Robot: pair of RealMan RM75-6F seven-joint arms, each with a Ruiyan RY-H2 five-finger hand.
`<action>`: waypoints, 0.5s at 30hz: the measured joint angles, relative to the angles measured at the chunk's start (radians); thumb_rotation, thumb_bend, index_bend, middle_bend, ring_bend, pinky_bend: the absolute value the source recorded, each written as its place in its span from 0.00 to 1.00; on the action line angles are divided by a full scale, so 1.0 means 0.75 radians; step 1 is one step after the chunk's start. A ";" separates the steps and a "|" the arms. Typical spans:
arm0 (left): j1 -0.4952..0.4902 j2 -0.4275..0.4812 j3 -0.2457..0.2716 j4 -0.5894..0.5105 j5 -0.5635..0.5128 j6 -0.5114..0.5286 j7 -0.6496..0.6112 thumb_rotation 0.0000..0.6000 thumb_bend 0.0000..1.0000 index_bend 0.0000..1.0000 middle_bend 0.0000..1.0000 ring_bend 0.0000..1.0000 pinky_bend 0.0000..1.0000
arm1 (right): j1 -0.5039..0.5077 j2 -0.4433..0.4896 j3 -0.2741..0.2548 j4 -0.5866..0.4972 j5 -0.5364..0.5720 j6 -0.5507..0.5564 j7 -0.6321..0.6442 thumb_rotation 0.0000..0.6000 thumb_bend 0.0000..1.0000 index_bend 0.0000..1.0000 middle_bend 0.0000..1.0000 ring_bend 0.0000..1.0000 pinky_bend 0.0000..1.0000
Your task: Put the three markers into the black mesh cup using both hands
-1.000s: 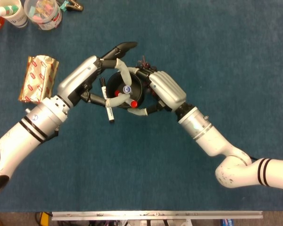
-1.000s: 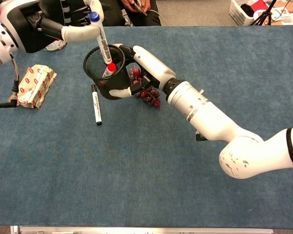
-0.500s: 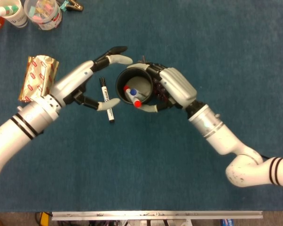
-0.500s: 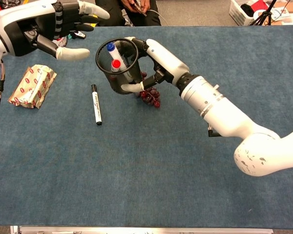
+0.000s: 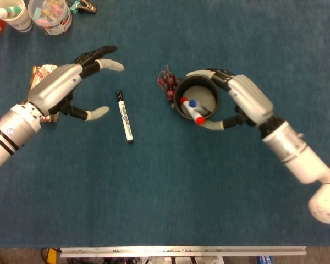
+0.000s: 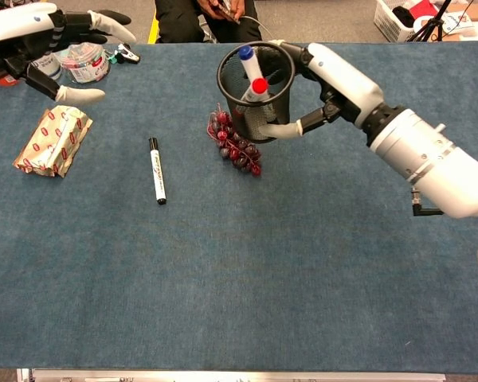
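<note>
My right hand (image 5: pixel 243 100) (image 6: pixel 334 79) grips the black mesh cup (image 5: pixel 198 102) (image 6: pixel 257 89) and holds it raised above the table. Two markers stand in the cup, one with a blue cap (image 6: pixel 244 54) and one with a red cap (image 6: pixel 259 85). A third marker (image 5: pixel 124 116) (image 6: pixel 156 170), white with black ends, lies flat on the blue cloth left of the cup. My left hand (image 5: pixel 71 85) (image 6: pixel 52 40) hovers open, fingers spread, above and left of that marker, holding nothing.
A bunch of dark red grapes (image 5: pixel 167 83) (image 6: pixel 235 147) lies just under and left of the cup. A patterned snack packet (image 5: pixel 39 88) (image 6: pixel 49 140) sits at the left. Plastic cups (image 5: pixel 50 14) stand at the far left corner.
The left hand released the blue-capped marker into the cup and drew back left. The right hand carried the cup to the right, off the grapes.
</note>
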State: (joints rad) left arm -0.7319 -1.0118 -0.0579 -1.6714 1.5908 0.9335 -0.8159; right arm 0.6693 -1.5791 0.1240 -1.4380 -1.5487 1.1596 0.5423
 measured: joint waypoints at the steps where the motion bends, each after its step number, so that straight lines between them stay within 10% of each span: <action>1: 0.005 -0.006 0.007 0.017 0.001 0.002 0.017 1.00 0.29 0.20 0.00 0.00 0.00 | -0.010 0.018 -0.007 -0.008 -0.008 0.013 0.011 1.00 0.37 0.40 0.37 0.24 0.25; 15: 0.030 -0.196 0.093 0.243 0.138 0.061 0.291 1.00 0.29 0.29 0.00 0.00 0.00 | -0.108 0.223 -0.049 -0.117 -0.101 0.183 0.149 1.00 0.37 0.40 0.37 0.24 0.25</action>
State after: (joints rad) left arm -0.7094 -1.1587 0.0118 -1.4889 1.6943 0.9793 -0.5978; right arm 0.5880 -1.4118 0.0870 -1.5257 -1.6246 1.2970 0.6539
